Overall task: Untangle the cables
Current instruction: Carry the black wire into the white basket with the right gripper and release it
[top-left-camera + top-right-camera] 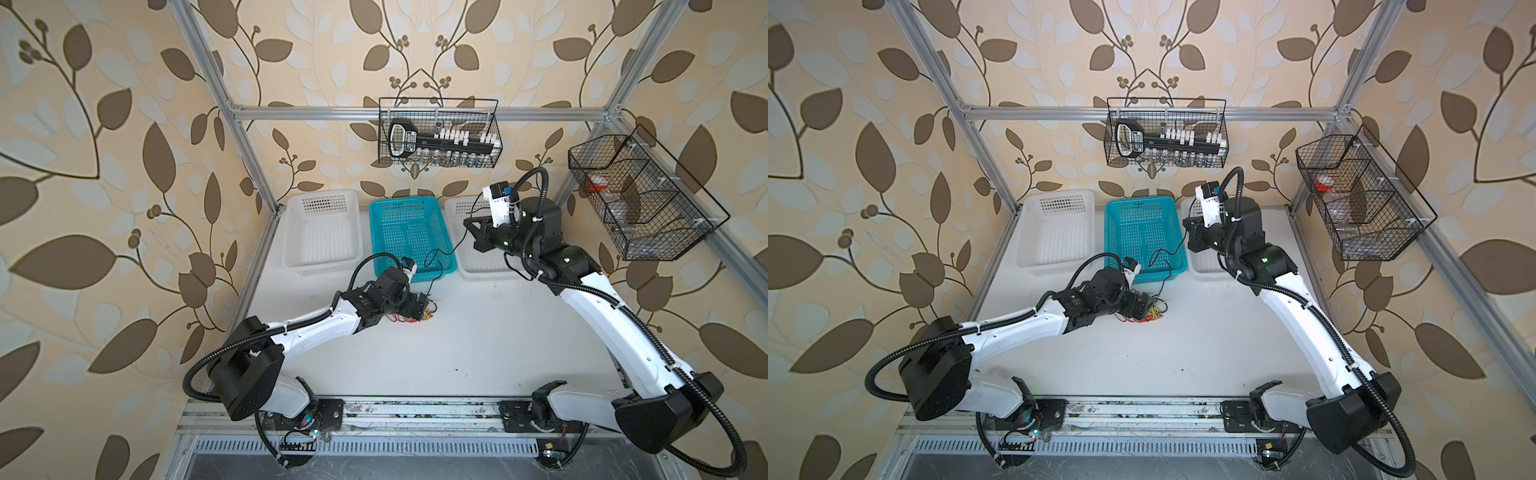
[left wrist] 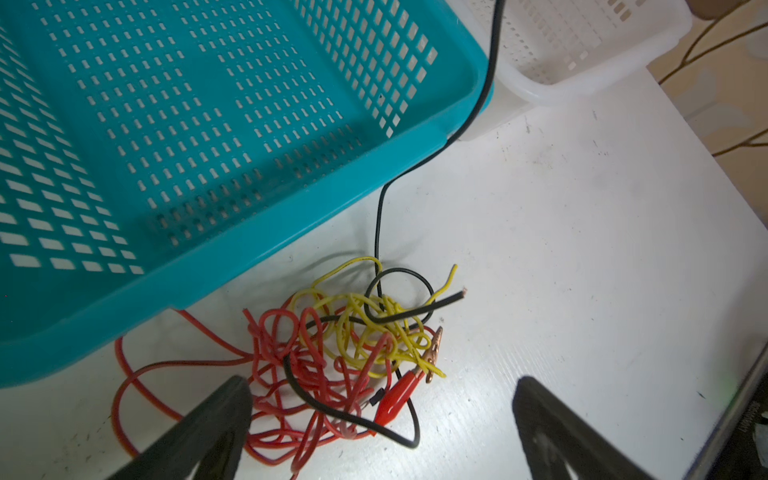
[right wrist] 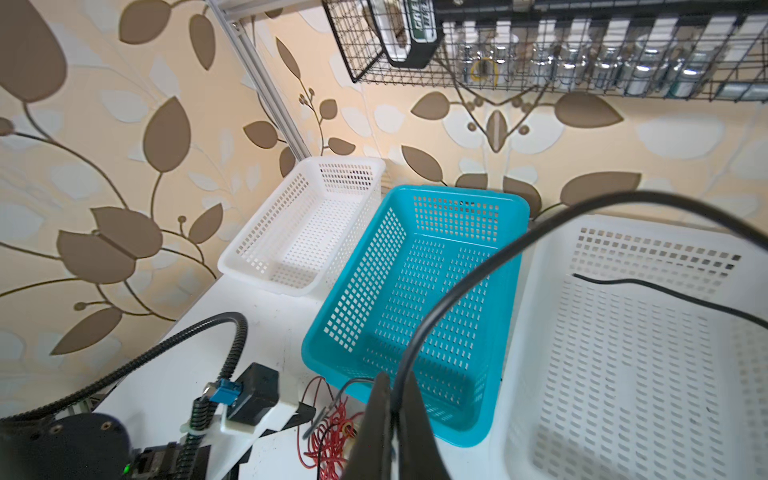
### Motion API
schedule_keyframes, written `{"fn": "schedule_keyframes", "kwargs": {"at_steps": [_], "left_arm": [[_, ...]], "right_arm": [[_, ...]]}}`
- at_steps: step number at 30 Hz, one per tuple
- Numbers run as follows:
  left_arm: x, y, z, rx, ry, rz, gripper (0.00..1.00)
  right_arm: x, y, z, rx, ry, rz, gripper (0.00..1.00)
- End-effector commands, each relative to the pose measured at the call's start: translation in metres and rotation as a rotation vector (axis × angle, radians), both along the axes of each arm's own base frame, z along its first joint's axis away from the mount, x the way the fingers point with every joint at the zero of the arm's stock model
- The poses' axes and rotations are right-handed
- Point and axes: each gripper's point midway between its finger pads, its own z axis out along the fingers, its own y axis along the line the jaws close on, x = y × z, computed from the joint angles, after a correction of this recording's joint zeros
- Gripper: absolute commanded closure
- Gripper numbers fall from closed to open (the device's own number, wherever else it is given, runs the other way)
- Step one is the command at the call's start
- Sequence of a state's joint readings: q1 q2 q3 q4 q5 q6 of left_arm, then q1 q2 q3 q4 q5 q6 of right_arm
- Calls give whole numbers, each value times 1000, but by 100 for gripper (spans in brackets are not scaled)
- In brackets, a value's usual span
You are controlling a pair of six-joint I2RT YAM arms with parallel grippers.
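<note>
Robot arms untangling cables (image 1: 415,318) on a scuffed white tabletop (image 1: 478,353), with leaf-patterned walls behind.
The left pincer (image 2: 382,388), spread wide, is hovering over the tangle near the tabletop's middle. The right pincer (image 3: 392,390), clamped on the black cable (image 3: 457,282), is holding it high by the teal basket (image 3: 457,192) at the far edge, probably to draw it free.

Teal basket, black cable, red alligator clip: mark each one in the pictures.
teal basket (image 2: 166,291), left wrist view, on its solid outer rim.
black cable (image 2: 377,224), left wrist view, on the single stretch just past the basket's corner.
red alligator clip (image 2: 397,397), left wrist view, on its red sleeve.
</note>
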State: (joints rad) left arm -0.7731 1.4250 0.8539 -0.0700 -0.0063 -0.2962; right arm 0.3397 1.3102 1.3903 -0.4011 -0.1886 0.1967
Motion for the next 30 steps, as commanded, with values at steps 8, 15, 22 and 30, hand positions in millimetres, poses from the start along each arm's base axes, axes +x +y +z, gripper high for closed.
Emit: {"fn": "schedule_keyframes", "kwargs": {"at_steps": [8,15,22,30], "left_arm": [[4,-17,29,-113,-58,-25,1],[2,-14,36,-122,-82,-27,1],[2,-8,43,-119,-115,-14,1],[2,-4,46,-94,-123,-11,1]], "right_arm": [[82,-70,-30,-301,72,-255,100],[116,-85,-83,-485,127,-284,100],[113,-100,-192,-633,342,-267,100],[89,-79,-275,-456,641,-123,100]]}}
